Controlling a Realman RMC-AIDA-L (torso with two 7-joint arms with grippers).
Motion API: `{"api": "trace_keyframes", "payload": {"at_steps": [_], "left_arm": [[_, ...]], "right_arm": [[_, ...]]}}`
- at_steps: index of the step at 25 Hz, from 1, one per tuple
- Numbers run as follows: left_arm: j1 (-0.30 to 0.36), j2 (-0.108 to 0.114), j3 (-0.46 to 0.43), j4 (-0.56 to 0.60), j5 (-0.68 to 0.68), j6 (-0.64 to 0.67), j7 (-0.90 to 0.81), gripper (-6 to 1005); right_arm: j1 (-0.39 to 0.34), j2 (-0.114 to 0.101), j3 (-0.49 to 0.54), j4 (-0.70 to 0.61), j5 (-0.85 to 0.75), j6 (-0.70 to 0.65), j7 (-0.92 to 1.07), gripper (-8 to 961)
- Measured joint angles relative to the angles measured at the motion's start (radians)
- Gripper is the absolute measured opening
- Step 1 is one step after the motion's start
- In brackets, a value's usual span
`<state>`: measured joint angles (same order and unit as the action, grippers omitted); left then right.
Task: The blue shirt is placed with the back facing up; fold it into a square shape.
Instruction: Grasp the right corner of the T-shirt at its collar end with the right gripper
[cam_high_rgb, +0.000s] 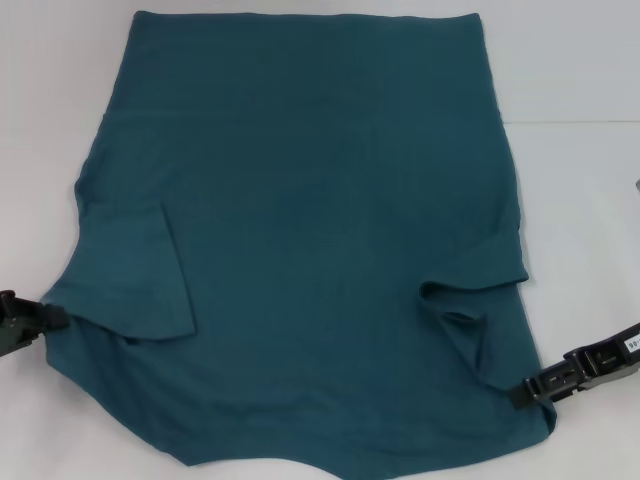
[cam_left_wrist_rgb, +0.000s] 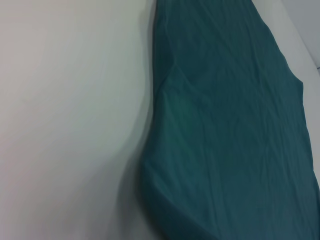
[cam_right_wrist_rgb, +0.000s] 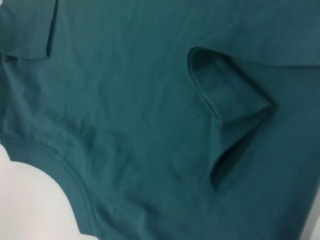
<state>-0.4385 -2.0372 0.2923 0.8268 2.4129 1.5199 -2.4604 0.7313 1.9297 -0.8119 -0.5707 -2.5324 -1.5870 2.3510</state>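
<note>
White surface (cam_high_rgb: 580, 80): blue shirt (cam_high_rgb: 310, 220) spread flat, plain side up, both sleeves folded inward. Left gripper (cam_high_rgb: 45, 320) at its left edge, right gripper (cam_high_rgb: 520, 393) at its right edge; the left pair of fingers is clamped on the cloth; whether the right pair is open or clamped on it cannot be told.

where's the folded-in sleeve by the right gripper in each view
Head view: the folded-in sleeve lies on the blue shirt, right of centre, beside the right gripper.
Left wrist view: not in it; only the shirt's edge and plain cloth show.
Right wrist view: sleeve right of centre, its opening dark.
Shared landmark: the white table.
</note>
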Motion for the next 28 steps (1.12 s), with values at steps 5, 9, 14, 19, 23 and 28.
{"api": "trace_keyframes", "payload": {"at_steps": [5,9,14,19,23,28], "left_arm": [[0.001,0.0,-0.001,0.0,0.0,-0.006,0.0,24],[-0.001,0.0,-0.001,-0.001,0.0,-0.01,0.0,23],[-0.003,0.001,-0.001,-0.002,-0.001,-0.011,0.0,24],[-0.003,0.002,-0.001,-0.002,-0.003,-0.011,0.0,23],[-0.003,0.002,-0.001,-0.002,-0.003,-0.011,0.0,23],[-0.002,0.002,-0.002,-0.002,-0.015,-0.011,0.0,24]], "right_arm": [[0.002,0.004,0.0,0.011,0.0,0.015,0.037,881],[0.01,0.018,0.0,0.009,0.0,0.013,0.044,880],[0.025,0.036,-0.016,0.014,-0.001,0.009,0.037,880],[0.034,0.04,-0.013,0.015,0.003,0.008,0.036,879],[0.034,0.04,-0.008,0.014,0.003,0.014,0.053,880],[0.032,0.038,-0.019,0.01,-0.001,0.032,0.095,850]]}}
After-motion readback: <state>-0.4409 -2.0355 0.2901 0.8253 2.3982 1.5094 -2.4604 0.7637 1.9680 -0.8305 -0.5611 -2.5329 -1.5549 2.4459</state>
